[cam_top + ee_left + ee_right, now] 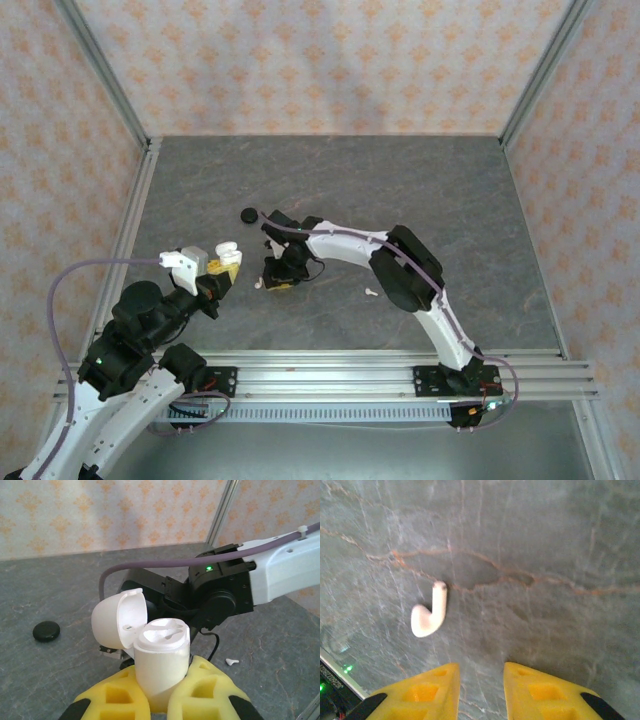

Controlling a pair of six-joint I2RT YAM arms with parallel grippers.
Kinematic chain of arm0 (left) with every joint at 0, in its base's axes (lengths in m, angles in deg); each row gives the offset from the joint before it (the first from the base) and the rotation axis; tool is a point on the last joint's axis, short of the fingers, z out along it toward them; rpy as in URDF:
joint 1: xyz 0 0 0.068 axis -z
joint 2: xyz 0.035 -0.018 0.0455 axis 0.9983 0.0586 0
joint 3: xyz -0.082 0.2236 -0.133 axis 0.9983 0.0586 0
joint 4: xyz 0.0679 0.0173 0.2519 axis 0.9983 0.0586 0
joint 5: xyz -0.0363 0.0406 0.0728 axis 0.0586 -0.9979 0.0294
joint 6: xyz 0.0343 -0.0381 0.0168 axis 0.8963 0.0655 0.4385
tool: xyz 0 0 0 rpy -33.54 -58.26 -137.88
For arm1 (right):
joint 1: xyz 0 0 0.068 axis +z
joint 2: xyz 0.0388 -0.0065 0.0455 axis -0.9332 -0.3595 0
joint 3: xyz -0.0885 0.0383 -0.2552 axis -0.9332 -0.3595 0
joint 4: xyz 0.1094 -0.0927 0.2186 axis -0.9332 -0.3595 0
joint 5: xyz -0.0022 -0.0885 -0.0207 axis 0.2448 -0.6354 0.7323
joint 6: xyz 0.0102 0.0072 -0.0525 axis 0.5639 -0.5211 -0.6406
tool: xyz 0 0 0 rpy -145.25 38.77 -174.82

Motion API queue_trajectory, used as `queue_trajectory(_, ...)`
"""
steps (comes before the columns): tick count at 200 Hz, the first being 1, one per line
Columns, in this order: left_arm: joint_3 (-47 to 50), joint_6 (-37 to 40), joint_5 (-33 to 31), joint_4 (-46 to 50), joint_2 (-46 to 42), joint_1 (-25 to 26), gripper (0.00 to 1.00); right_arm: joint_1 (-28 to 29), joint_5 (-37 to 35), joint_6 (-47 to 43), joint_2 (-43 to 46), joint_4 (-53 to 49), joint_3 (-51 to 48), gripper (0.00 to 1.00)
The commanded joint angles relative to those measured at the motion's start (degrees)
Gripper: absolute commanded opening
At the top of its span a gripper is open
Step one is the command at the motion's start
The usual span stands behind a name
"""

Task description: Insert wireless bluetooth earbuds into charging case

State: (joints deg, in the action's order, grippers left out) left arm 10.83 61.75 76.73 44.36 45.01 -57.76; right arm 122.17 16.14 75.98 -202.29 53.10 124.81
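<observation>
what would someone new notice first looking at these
First, the white charging case, its lid flipped open, pinched in the left gripper at the table's left front. Then one white earbud lying on the grey table just ahead of the right gripper, whose jaws stand apart and empty. A second earbud lies alone further right.
</observation>
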Motion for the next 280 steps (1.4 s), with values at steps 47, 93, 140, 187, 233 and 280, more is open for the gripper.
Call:
queue_trajectory(47,0.88,-1.63,-1.43,-0.49,0.22,0.38,0.0,1.68,-5.6,-5.28,0.36,-8.35,8.4,0.28)
queue_trajectory(93,0.48,-2.19,-2.58,1.38,-1.16,0.41,0.0,1.69,-3.33,-7.89,-9.42,-13.25,23.78,0.2)
queue_trajectory(140,0.56,-2.15,-3.66,3.18,-2.66,0.43,0.0,1.7,-1.97,-9.6,-17.25,-17.23,34.01,0.15)
queue_trajectory(187,0.86,-1.88,-4.05,3.63,-2.9,0.43,0.0,1.69,-1.8,-10.61,-18.05,-18.16,32.2,0.14)
queue_trajectory(233,1.31,-1.9,-4.23,3.43,-2.9,0.41,0.0,1.66,-3.52,-10.57,-12.82,-16.94,23.17,0.14)
queue_trajectory(280,1.35,-2.0,-4.57,2.99,-2.83,0.43,0.0,1.7,-3.72,-7.04,-7.55,-13.48,15.43,0.22)
